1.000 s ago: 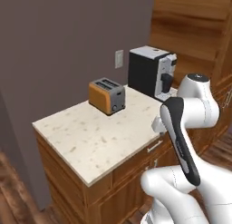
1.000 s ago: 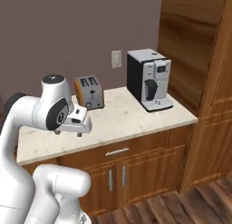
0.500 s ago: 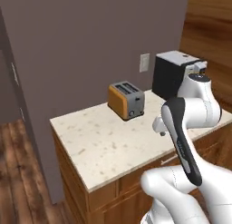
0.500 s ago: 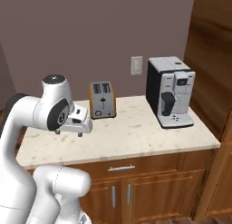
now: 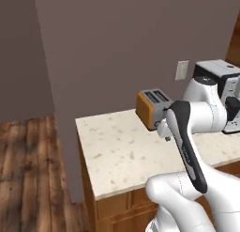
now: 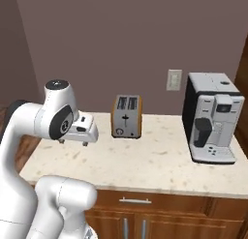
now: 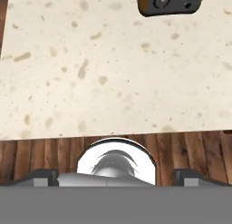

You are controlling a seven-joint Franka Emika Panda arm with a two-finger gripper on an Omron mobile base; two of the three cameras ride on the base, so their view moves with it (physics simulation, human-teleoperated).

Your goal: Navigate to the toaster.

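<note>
On counter (image 6: 160,160), one toaster (image 6: 127,116) (two slots), one coffee machine (image 6: 211,118)

I'm looking at a home kitchen, a rendered one. What tells me so is the speckled cream stone tabletop (image 6: 160,158) sitting on wooden base cabinets (image 6: 160,211) with a drawer and metal pull handles. On it stand ordinary breakfast appliances: a small orange-sided toaster (image 6: 127,116) with two slots on top, and well to its right a taller black-and-silver coffee machine (image 6: 211,118). Behind them I see a plain brownish-grey wall with a pale wall outlet (image 6: 174,80) set between the two appliances. From my left base view, dark plank wood flooring (image 5: 33,174) runs beside the end of the cabinets, as in a lived-in house.
</note>
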